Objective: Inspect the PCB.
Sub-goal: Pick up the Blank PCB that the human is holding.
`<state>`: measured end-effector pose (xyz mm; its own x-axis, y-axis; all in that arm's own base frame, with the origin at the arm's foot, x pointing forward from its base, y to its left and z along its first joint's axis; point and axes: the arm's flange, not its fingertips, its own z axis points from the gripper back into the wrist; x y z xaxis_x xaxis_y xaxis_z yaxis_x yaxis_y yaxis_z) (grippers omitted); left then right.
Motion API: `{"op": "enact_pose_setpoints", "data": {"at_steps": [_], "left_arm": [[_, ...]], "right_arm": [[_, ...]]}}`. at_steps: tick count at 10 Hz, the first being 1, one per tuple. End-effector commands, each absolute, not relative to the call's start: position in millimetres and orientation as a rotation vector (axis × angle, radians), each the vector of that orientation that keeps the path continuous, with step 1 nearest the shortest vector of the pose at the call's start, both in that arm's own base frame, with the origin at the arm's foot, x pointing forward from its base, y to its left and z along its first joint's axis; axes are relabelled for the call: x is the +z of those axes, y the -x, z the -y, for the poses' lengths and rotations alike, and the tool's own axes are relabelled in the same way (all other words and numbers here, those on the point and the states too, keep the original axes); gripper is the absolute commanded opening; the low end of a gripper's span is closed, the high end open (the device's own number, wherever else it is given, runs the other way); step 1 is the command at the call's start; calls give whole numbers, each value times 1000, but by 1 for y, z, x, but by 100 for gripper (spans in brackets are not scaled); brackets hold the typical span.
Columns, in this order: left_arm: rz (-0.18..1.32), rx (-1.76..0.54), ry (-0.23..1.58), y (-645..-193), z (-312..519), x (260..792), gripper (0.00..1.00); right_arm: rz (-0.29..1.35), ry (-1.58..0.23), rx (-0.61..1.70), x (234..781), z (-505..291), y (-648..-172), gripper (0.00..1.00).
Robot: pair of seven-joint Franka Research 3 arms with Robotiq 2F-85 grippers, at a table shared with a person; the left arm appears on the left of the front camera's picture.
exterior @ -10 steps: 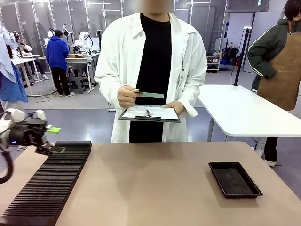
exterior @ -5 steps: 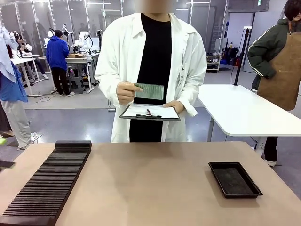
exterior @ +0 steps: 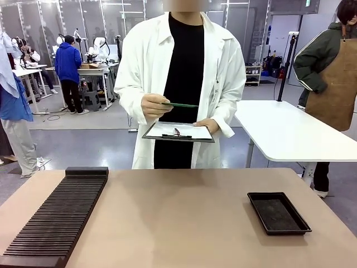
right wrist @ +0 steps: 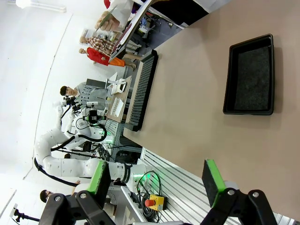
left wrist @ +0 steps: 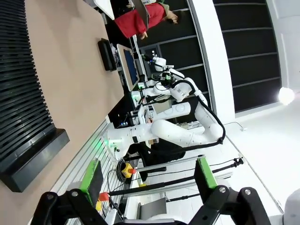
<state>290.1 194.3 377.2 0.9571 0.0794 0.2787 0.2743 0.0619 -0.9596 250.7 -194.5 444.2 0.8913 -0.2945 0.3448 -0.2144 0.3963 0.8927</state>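
Front view — person's hand (exterior: 153, 107) w/ PCB (exterior: 181, 105) (edge-on).

Slotted black rack (exterior: 56, 215) and black tray (exterior: 279, 213) lie well apart.

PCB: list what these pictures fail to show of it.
- Front view: the PCB is held edge-on, so both faces are hidden.
- Front view: the person's hand covers one end.
- Right wrist view: far off at the top edge, the board is too small to tell.
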Motion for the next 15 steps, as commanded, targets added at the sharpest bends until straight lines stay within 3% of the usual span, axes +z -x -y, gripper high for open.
{"op": "enact_pose_setpoints", "data": {"at_steps": [1,15], "left_arm": [[266,-150,1504,-294,-194,379,100],[266,-150,1504,-294,-194,379,100]], "right_arm": [[519,-1181,-37,446,196,-251,100],[519,-1181,-37,446,196,-251,100]]}}
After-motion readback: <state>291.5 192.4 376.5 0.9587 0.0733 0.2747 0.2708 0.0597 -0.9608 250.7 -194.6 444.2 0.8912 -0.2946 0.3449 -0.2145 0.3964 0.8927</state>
